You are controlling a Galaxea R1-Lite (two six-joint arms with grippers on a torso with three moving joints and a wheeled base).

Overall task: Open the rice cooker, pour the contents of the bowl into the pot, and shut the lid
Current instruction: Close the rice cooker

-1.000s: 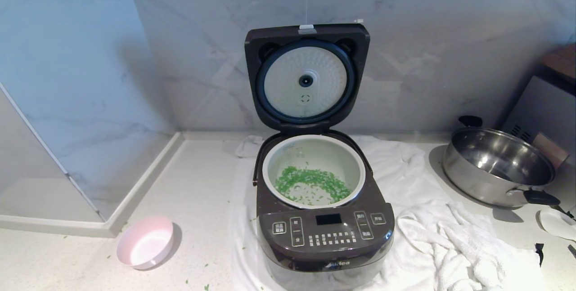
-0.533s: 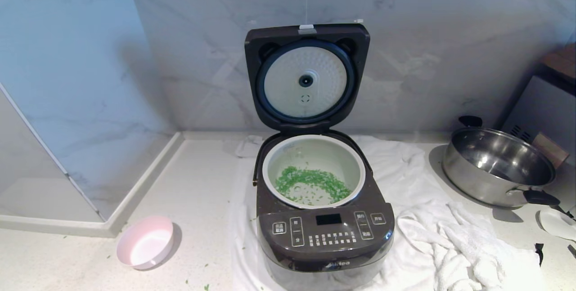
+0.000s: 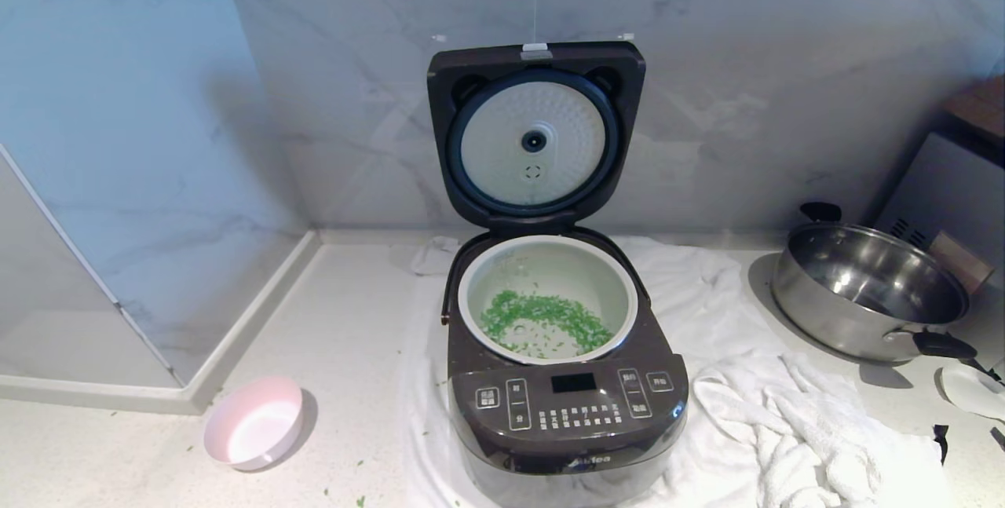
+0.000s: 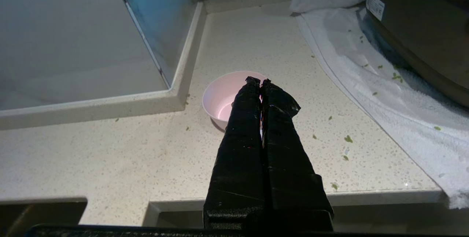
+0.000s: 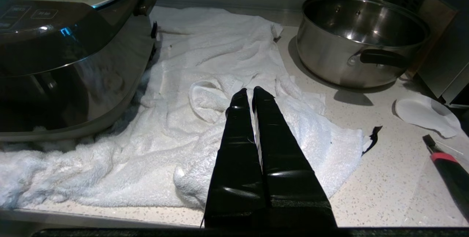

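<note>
both tools closed and empty: left tool (image 4: 260,82) short of bowl (image 4: 223,97), right tool (image 5: 249,92) short of towel (image 5: 220,65).

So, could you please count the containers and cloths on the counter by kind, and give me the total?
Rice cooker, lid open, green bits inside: 1
Pink bowl, empty: 1
Steel pot: 1
White towel: 1
Total: 4

Right gripper (image 5: 248,92) (fingers pressed together) hangs in front of white towel (image 5: 205,83), nearer than rice cooker (image 5: 69,65) and steel pot (image 5: 361,35).
</note>
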